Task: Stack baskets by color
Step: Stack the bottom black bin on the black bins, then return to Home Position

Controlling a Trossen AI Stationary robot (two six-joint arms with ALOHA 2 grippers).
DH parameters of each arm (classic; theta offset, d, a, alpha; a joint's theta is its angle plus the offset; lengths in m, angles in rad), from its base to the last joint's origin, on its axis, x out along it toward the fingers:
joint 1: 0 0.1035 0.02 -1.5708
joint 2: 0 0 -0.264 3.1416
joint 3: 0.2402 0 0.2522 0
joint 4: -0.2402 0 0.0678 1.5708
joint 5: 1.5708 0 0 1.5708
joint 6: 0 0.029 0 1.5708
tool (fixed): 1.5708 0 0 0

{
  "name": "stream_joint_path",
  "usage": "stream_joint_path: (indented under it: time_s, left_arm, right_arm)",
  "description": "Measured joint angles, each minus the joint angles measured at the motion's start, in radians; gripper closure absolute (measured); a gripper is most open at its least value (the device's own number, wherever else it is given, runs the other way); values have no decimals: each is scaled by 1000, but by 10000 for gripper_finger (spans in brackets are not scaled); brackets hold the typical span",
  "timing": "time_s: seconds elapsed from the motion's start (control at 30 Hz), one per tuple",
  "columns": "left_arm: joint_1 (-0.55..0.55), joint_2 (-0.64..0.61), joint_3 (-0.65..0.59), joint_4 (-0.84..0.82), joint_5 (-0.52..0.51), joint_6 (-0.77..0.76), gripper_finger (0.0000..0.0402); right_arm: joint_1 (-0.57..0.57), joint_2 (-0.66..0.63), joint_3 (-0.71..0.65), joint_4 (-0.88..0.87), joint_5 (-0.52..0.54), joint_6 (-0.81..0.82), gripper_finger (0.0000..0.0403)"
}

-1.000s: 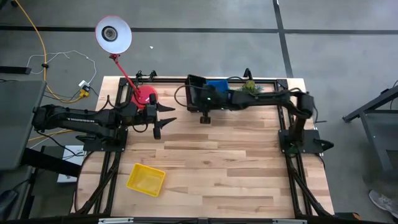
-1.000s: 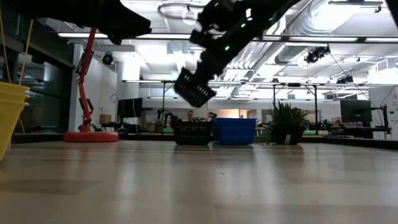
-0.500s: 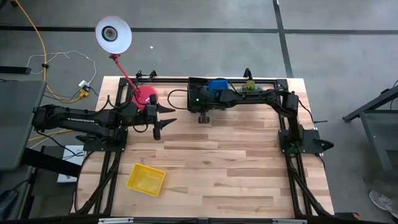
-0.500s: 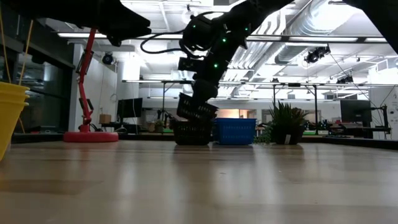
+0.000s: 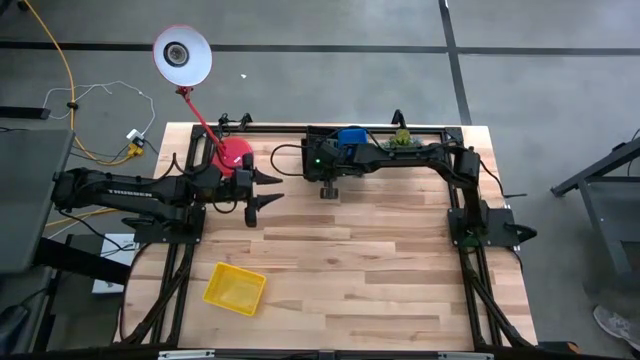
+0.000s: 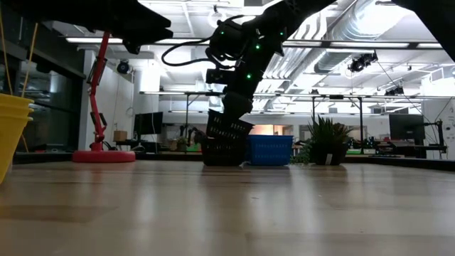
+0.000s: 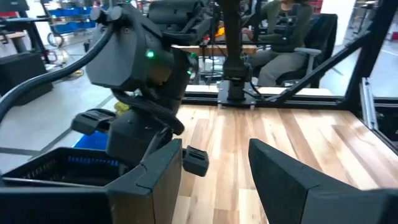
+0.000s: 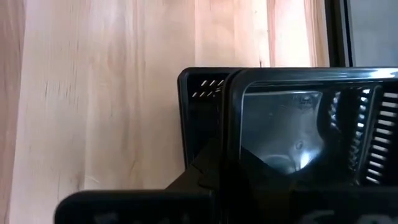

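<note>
The right gripper [image 6: 229,119], clenched on a black basket [image 6: 229,126], had just lowered it tilted onto the black one [image 6: 222,151] beside the blue basket [image 6: 269,149]. Only releasing remained. The left gripper [image 5: 262,190] waited released near the lamp [image 5: 232,153].

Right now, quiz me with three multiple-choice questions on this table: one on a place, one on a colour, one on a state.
1. Where does the yellow basket lie?
A. near the table's front-left corner
B. beside the plant
C. under the lamp

2. What colour is the basket that the right gripper holds?
A. yellow
B. blue
C. black

3. How does that held basket sit?
A. flat on bare wood
B. tilted over another black basket
C. upside down on the blue basket

Answers: 1 A, the high view shows it alone there. 2 C, the low view shows dark mesh. 3 B, its one end is raised.
</note>
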Motion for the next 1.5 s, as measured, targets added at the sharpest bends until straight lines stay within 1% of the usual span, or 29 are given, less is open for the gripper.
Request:
stream_joint_path:
  time_s: [0.67, 0.8, 1.0, 1.07, 1.17, 1.27, 1.33, 1.5]
  left_arm:
    - [0, 0, 0, 0, -2, 17, 227]
    - [0, 0, 0, 0, -3, 18, 227]
    - [0, 0, 0, 1, -3, 18, 227]
    - [0, 0, 0, 1, -3, 18, 227]
    - [0, 0, 0, 1, -3, 18, 227]
    - [1, 0, 1, 1, -3, 18, 227]
    - [1, 0, 1, 1, -3, 18, 227]
    - [0, 0, 1, -1, -3, 18, 227]
  right_arm:
    - [-1, 0, -1, -8, -1, 25, 398]
    - [-1, 1, -2, -2, 0, 22, 368]
    - [3, 1, -2, 9, 11, 5, 296]
    - [8, 0, -2, 6, 30, -8, 275]
    - [22, -9, -2, -16, 92, -35, 251]
    - [29, -33, -2, -55, 132, -42, 236]
    - [29, -50, -2, -106, 133, -33, 232]
    - [27, -111, -2, -247, 130, 51, 233]
